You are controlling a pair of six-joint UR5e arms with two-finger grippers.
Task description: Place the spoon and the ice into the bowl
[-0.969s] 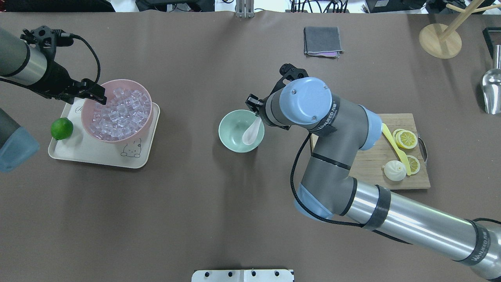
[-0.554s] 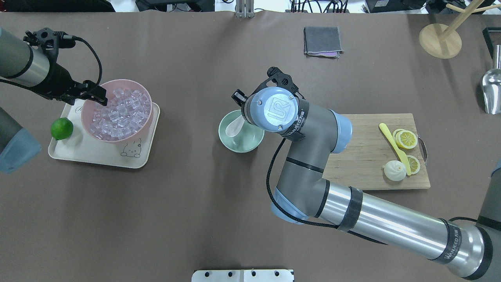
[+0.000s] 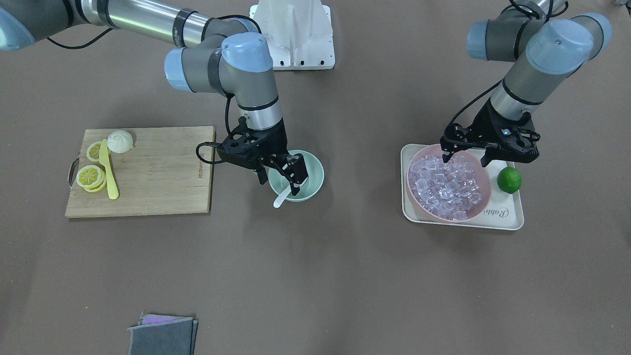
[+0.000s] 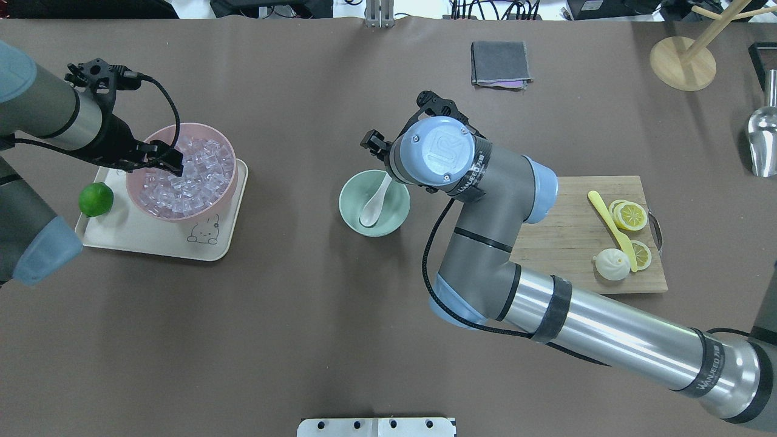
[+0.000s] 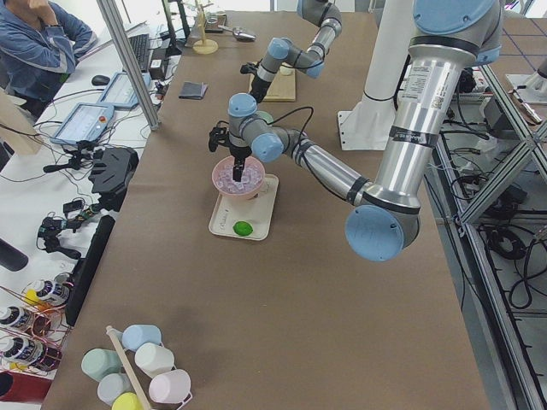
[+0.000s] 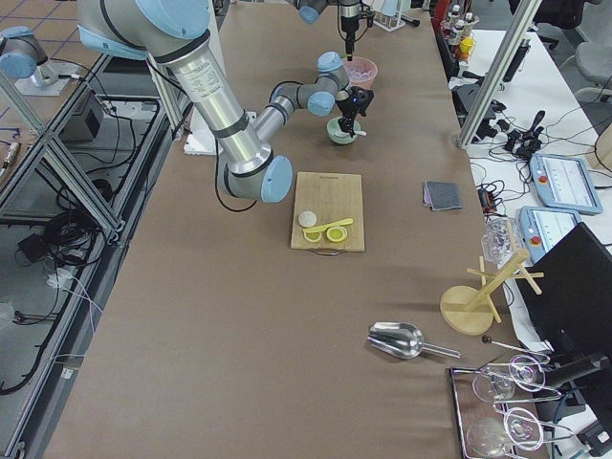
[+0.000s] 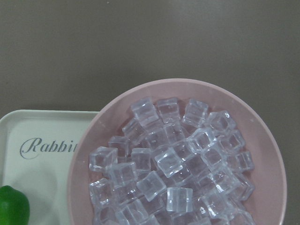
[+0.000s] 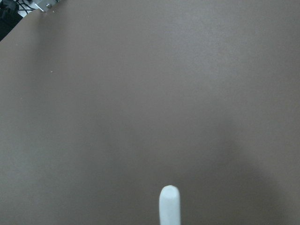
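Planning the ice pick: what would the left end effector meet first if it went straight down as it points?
Probably the ice cubes heaped in the pink bowl; the left end effector hangs above them, though depth is unclear.

Overhead view: cream tray point(image 4: 139, 243) at 9 o'clock carries pink bowl point(image 4: 182, 216); lime point(image 4: 96, 199) at bowl's 9 o'clock. Wooden cutting board point(image 4: 564, 255) at 3 o'clock holds yellow plastic knife point(image 4: 610, 227), lemon slices point(image 4: 630, 215), steamed bun point(image 4: 612, 264). Grey cloth point(image 4: 500, 63) at 1 o'clock.
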